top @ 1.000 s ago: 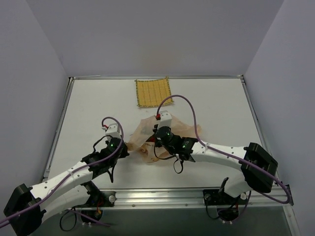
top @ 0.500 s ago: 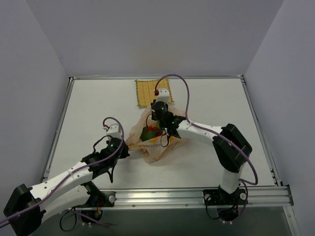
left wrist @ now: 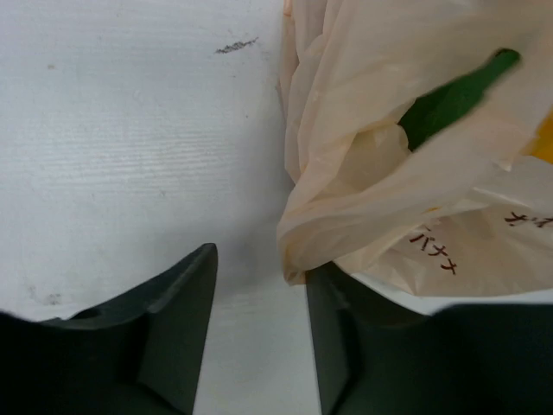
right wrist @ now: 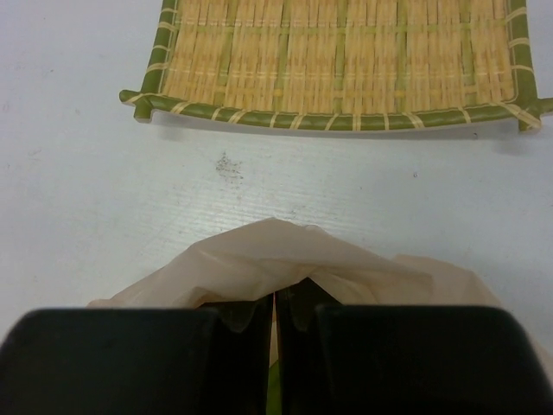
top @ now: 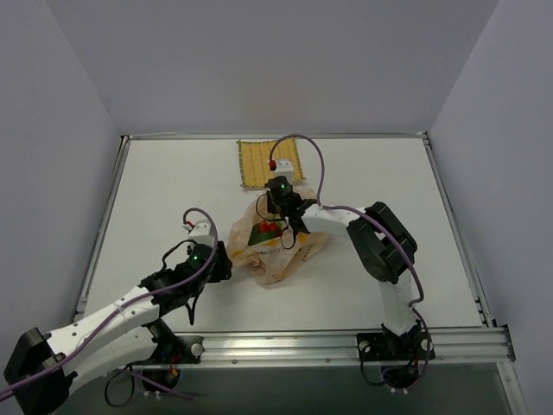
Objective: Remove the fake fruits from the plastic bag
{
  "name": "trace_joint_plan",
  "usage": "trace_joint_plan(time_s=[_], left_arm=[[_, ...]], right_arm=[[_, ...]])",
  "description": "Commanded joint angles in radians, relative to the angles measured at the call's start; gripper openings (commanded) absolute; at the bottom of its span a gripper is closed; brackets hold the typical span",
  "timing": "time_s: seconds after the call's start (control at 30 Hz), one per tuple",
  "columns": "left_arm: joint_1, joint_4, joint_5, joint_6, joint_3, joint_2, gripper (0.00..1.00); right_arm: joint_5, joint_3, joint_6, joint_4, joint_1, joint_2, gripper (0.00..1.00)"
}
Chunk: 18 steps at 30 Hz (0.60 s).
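The plastic bag (top: 276, 264) lies crumpled mid-table, its mouth pulled toward the back. Inside it, red berries (top: 268, 228) with green leaves (left wrist: 449, 99) show through the opening; a yellow patch (left wrist: 544, 143) shows through the plastic, and I cannot tell what it is. My right gripper (top: 281, 214) is shut on the bag's far rim (right wrist: 259, 259), pinching a fold between its fingertips. My left gripper (left wrist: 259, 294) stands open at the bag's left edge. A corner of the bag (left wrist: 298, 259) rests at its right fingertip and nothing lies between the jaws.
A square yellow woven mat (top: 268, 162) lies just behind the bag, close to the right gripper, and appears as the woven mat (right wrist: 346, 60) in the right wrist view. Bare white table (top: 155, 199) surrounds the bag, with grey walls around it.
The right arm swung to the bag's far side and drew its rim back, exposing the berries. The left gripper went from shut to open, letting go of the bag's left edge.
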Motion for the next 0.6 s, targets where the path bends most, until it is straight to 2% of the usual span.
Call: trace_joint_plan(time_s=[0.0,0.1,0.27,0.37,0.4,0.57], left_arm=[[-0.008,-0.146,0.003,0.034,0.108,-0.09,0.5],[-0.011,-0.261,-0.004,0.062,0.203,-0.17,0.72],[-0.019,-0.39,-0.027,0.126,0.433,-0.179,0.72],[-0.016,-0.387,-0.023,0.185,0.537,-0.063,0.81],[-0.016,-0.381,-0.011,0.211,0.558,0.025,0.82],[-0.002,-0.292,0.042,0.271,0.633,0.256,0.84]], right_arm=[[-0.048,0.017,-0.006,0.007,-0.01,-0.027,0.0],[-0.074,0.0,-0.007,0.016,-0.01,-0.05,0.0],[-0.116,-0.03,0.005,0.028,-0.007,-0.073,0.0],[-0.14,-0.038,0.019,0.039,-0.007,-0.082,0.0],[-0.145,-0.038,0.02,0.039,-0.007,-0.086,0.0],[-0.174,-0.049,0.031,0.03,-0.007,-0.105,0.0]])
